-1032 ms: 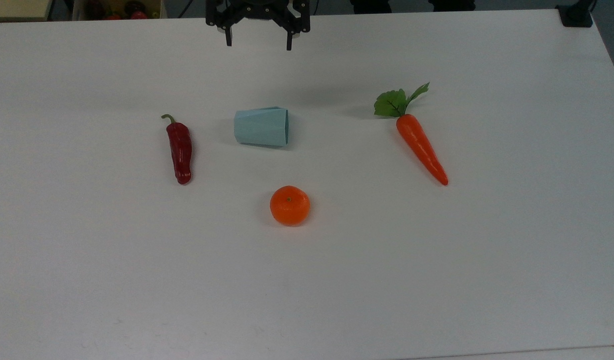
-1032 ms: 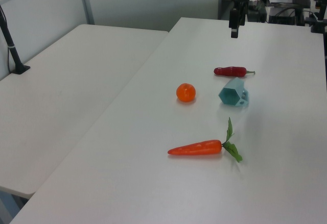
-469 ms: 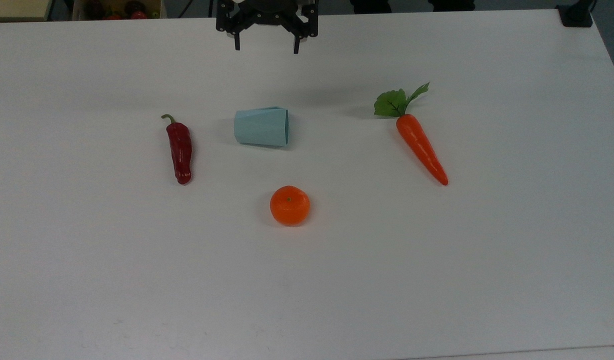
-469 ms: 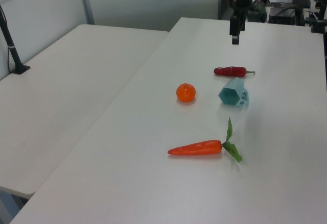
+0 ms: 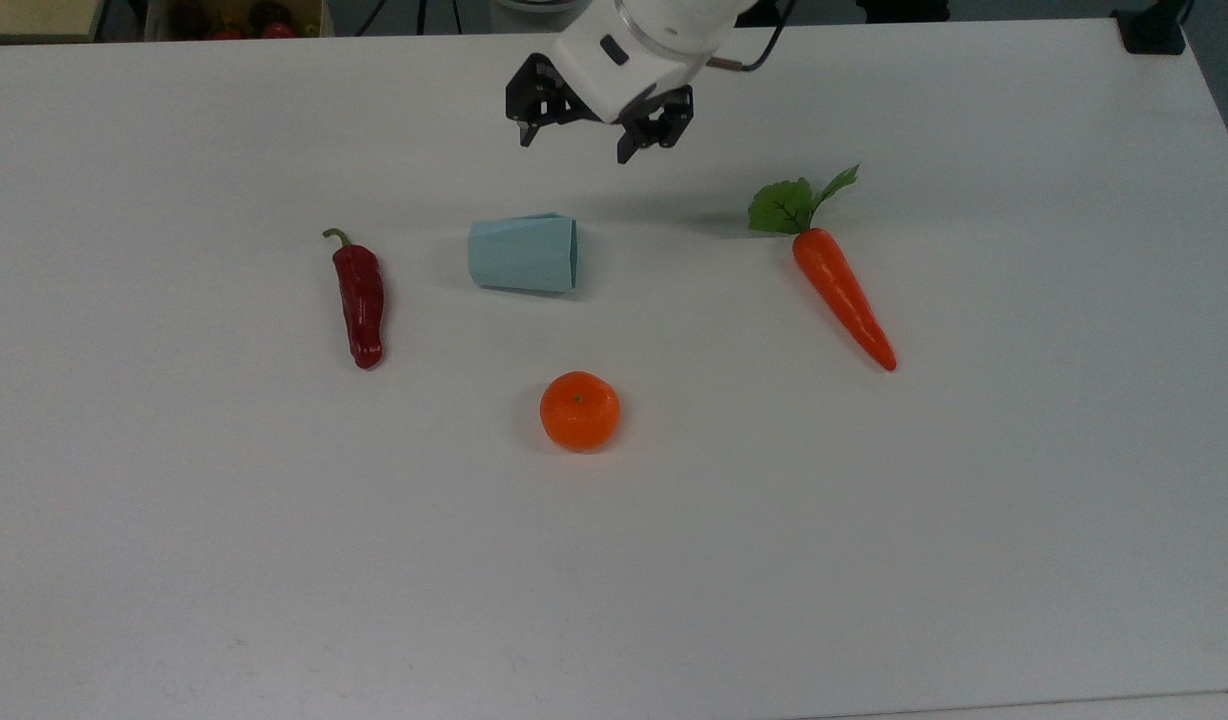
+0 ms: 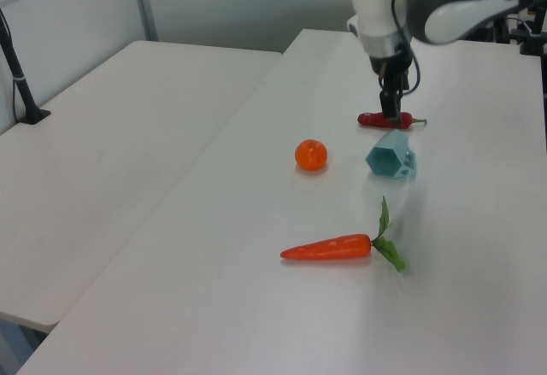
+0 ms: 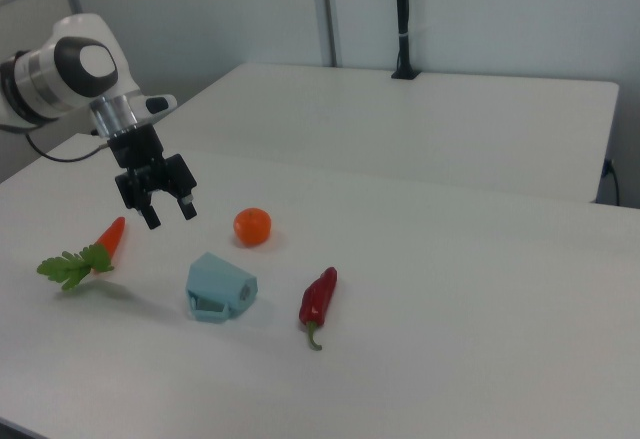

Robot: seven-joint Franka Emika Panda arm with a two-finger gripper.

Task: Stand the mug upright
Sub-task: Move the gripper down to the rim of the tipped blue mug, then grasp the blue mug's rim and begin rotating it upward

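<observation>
Top view: mug on its side, my fingers spread above it

My gripper [image 5: 574,148] hangs empty, fingers wide apart, above the white table [image 5: 874,520], beyond the mug [image 5: 523,253]. The mug lies tipped over, rim toward the top view's right, between the red chilli [image 5: 360,300] and the carrot [image 5: 840,294], with the orange [image 5: 579,410] nearer the camera

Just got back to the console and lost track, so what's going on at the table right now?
The arm's end effector hangs open and empty above the white table, near the mug but not touching it. The pale blue mug lies on its side, rim toward the top view's right, so it is not yet set upright. Around it lie a red chili pepper, an orange fruit and a carrot, each apart from it.
</observation>
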